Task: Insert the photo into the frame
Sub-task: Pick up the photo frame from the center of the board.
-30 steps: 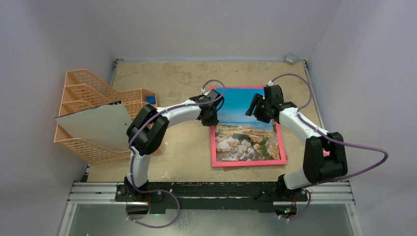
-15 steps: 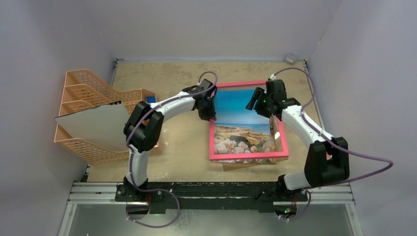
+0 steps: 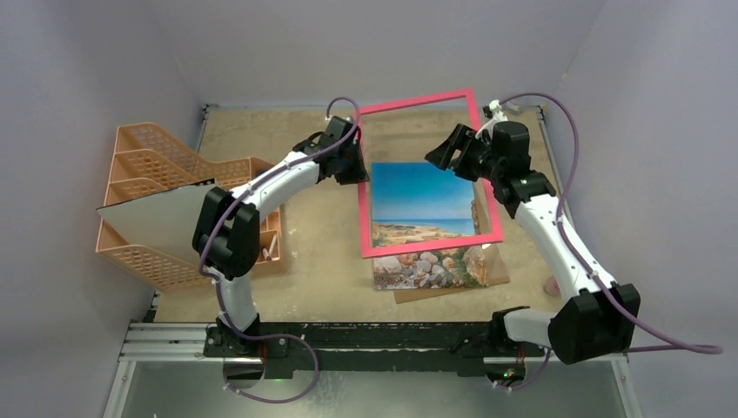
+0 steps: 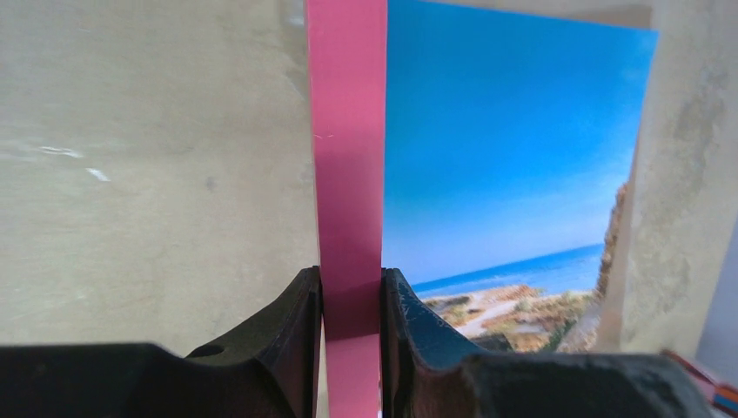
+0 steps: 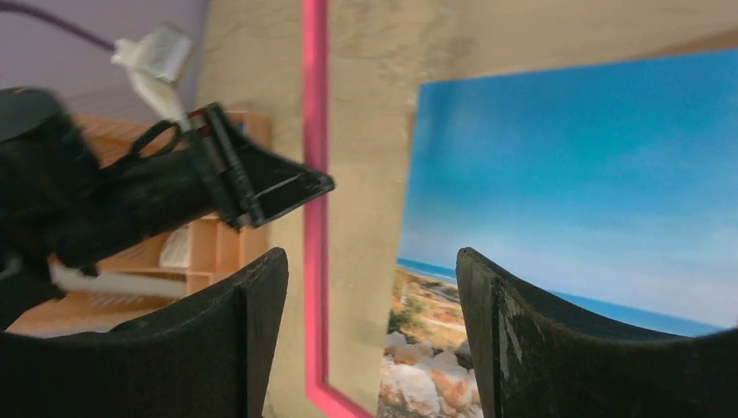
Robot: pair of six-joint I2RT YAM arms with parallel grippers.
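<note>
Above desk (image 3: pixel 305 139), left pincer (image 4: pixel 351 292) clamps frame (image 4: pixel 348 148) by left rail, over photo (image 4: pixel 513 174); right pincer (image 5: pixel 370 279) wide, empty. Best: square frame with photo edges, then lower flat.

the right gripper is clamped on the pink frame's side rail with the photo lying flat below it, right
No: the left gripper, not the right, is clamped on a side rail of the frame, as the left wrist view shows. The right gripper is open and holds nothing. The photo lies flat below the frame.
</note>
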